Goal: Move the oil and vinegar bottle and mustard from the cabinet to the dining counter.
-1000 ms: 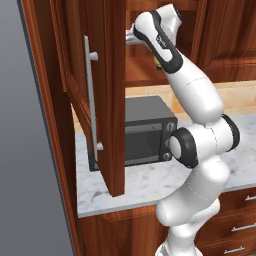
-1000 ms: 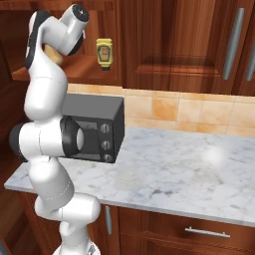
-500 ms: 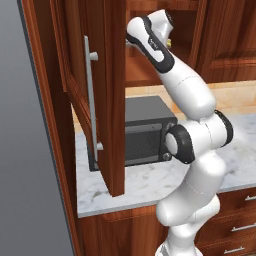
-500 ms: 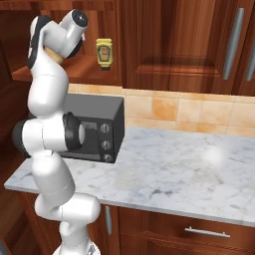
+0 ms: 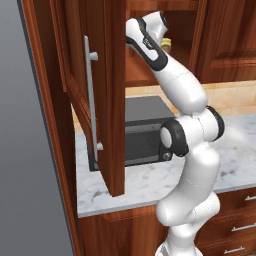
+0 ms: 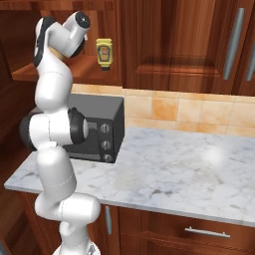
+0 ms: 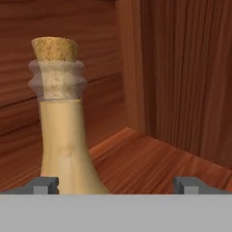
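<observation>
The oil and vinegar bottle (image 7: pixel 61 131), a tan flask with a cork in its lipped neck, stands upright on the cabinet's wooden shelf (image 7: pixel 149 158). My gripper (image 7: pixel 118 186) is open and level with the flask's lower neck. The flask sits ahead of the left fingertip (image 7: pixel 45 185), and the right half of the gap is empty. The mustard (image 6: pixel 104 51), yellow with its dark cap pointing down, stands on the same shelf to the right of my hand (image 6: pixel 74 27). In the left base view my arm reaches up past the cabinet's open door (image 5: pixel 107 100). The dining counter is out of view.
A dark toaster oven (image 6: pixel 97 132) sits on the marble worktop (image 6: pixel 174 169) right under the open cabinet. The open door with its silver bar handle (image 5: pixel 90 95) hangs left of the arm. The cabinet's side wall (image 7: pixel 186 77) is close on the right of the hand view.
The hand has edged slightly further into the cabinet. The jaws have stayed open and the mustard has not moved.
</observation>
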{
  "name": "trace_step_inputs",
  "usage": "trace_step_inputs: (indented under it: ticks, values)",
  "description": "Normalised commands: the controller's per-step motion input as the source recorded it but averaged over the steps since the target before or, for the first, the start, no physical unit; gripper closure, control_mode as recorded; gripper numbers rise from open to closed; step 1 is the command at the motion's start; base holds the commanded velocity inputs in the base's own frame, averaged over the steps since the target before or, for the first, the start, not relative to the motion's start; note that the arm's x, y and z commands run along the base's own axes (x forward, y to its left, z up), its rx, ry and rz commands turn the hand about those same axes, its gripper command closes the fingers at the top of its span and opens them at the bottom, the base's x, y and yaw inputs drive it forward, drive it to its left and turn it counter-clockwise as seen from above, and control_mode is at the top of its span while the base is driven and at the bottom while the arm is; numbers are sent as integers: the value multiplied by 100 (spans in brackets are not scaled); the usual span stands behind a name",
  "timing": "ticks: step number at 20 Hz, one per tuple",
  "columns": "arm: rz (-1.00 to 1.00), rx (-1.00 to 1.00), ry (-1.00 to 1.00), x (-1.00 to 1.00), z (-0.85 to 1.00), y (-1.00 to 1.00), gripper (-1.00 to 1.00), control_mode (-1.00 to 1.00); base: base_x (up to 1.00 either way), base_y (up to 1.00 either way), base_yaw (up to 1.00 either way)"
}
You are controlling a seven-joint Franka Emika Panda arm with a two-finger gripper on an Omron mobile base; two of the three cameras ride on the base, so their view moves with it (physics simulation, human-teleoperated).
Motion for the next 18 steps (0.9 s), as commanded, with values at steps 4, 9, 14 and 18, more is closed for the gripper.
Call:
trace_step_inputs:
  ticks: [4, 9, 14, 18]
  values:
    - [0, 0, 0, 10, 0, 5, -100, -100, 0, 0, 0]
    - [0, -1, 0, 0, 0, 44, 100, -100, 0, 0, 0]
    - [0, 0, 0, 0, 0, 45, 100, -100, 0, 0, 0]
    - [0, 0, -1, -18, 0, 14, 100, -100, 0, 0, 0]
